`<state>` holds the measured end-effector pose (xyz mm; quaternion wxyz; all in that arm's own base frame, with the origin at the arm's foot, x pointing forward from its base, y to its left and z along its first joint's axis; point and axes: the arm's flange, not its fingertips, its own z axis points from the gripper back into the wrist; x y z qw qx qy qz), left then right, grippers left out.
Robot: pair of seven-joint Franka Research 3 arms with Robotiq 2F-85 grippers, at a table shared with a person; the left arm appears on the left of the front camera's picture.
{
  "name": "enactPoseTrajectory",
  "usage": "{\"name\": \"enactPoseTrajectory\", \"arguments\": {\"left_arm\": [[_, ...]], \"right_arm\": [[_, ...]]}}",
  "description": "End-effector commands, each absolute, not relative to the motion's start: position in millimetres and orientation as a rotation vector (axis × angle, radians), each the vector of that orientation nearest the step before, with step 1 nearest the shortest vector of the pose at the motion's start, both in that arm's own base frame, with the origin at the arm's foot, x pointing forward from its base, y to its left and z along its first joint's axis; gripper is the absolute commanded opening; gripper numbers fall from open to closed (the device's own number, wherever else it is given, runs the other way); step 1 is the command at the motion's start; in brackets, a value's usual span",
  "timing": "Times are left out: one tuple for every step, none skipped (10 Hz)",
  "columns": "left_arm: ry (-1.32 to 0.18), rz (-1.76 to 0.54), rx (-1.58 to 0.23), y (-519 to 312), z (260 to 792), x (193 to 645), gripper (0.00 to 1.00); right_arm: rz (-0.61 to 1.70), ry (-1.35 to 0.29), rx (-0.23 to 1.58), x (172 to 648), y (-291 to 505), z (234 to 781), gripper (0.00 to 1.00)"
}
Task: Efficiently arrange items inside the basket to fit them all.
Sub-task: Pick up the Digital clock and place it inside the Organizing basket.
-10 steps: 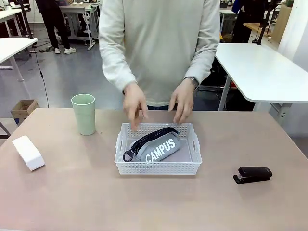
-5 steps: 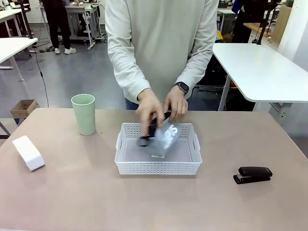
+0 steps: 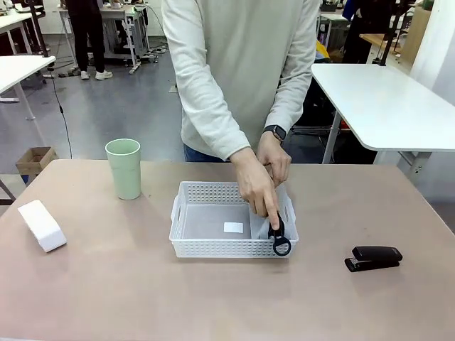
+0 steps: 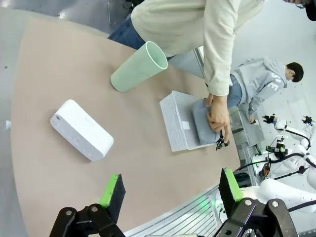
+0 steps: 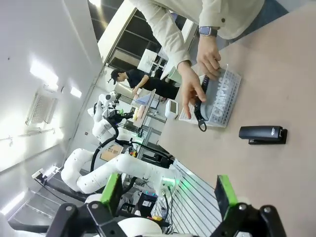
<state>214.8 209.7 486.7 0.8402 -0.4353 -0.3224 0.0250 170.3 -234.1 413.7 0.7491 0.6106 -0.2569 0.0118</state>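
Pinkish table, white basket mid-surface, workshop desks behind, left end effector and right end effector both spread wide

Bright even overhead light, soft shadows, sharp front view, wrist views bowed at edges (wide-angle)

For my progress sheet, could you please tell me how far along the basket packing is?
Done: nothing is settled. In hand: the person's hands hold the grey pouch at the right end of the basket. Left: the tumbler, white box and stapler sit outside it. The left tool and right tool are open and empty.
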Motion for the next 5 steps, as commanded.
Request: {"name": "enactPoseTrajectory", "arguments": {"left_arm": [[-0.702,0.028,-0.935,212.4,488.2,215.4,1.00],[-0.702,0.028,-0.935,212.4,488.2,215.4,1.00],[-0.702,0.028,-0.935,212.4,488.2,215.4,1.00],[-0.702,0.028,-0.935,212.4,488.2,215.4,1.00],[-0.702,0.028,-0.935,212.4,488.2,215.4,1.00]], "right_arm": [[0.050,-0.586,1.340,171.6,-233.8,414.0,1.00],[0.050,-0.586,1.340,171.6,-233.8,414.0,1.00],[0.050,-0.586,1.340,171.6,-233.8,414.0,1.00],[0.050,-0.586,1.340,171.6,-233.8,414.0,1.00],[0.050,-0.586,1.340,171.6,-233.8,414.0,1.00]]}}
